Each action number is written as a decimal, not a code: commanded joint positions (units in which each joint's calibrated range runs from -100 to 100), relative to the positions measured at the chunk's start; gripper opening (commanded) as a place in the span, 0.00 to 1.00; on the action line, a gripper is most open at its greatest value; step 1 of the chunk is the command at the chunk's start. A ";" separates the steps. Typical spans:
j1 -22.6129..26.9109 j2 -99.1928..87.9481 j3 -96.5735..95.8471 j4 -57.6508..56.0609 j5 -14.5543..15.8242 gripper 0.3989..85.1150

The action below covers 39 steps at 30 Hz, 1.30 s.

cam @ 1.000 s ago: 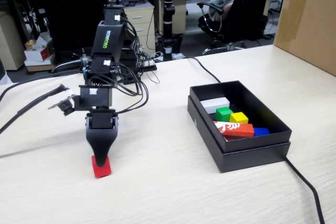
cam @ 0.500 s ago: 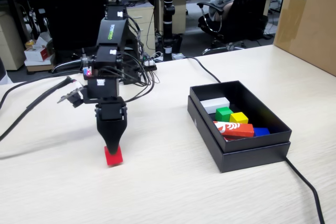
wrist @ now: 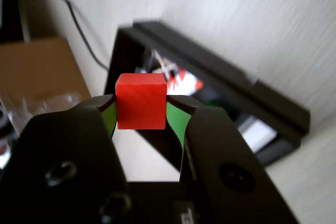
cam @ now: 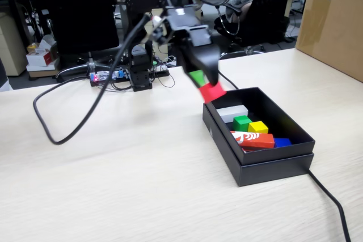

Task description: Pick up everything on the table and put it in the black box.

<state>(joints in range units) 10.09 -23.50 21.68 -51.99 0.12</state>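
My gripper (cam: pixel 211 90) is shut on the red cube (cam: pixel 212 92), held in the air just above the left rear corner of the black box (cam: pixel 266 168). In the wrist view the red cube (wrist: pixel 140 101) sits clamped between the green-lined jaws of the gripper (wrist: pixel 140 109), with the black box (wrist: pixel 220 72) beyond it. Inside the box lie the green cube (cam: pixel 241 123) and the yellow cube (cam: pixel 258 127).
The box also holds a white block (cam: pixel 232 113), a red-and-white printed block (cam: pixel 253 139) and a blue piece (cam: pixel 282 141). A large brown carton (cam: pixel 332 21) stands at the right rear of the table (cam: pixel 125 185). A black cable (cam: pixel 329 196) runs off from the box's front right corner.
The arm has lifted the red cube off the table at the left and swung it up and to the right, over the box's left rear corner.
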 commanded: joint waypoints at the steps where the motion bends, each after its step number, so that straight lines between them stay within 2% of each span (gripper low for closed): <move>1: 4.00 -1.69 4.70 0.89 1.47 0.01; 2: 5.96 1.06 4.97 1.15 2.20 0.01; 5: 7.03 4.62 4.88 1.93 2.69 0.01; 11: 6.98 14.37 -4.36 8.32 2.69 0.02; 18: 6.40 16.55 -11.07 10.74 1.90 0.25; 20: 6.30 15.86 -11.16 10.74 1.90 0.30; 24: 6.11 12.08 -10.89 10.74 2.05 0.31; 28: 6.06 7.14 -11.07 10.74 2.54 0.47; 39: 6.40 -4.10 -11.07 9.79 2.64 0.50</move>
<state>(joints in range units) 16.34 -21.68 7.90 -42.47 2.81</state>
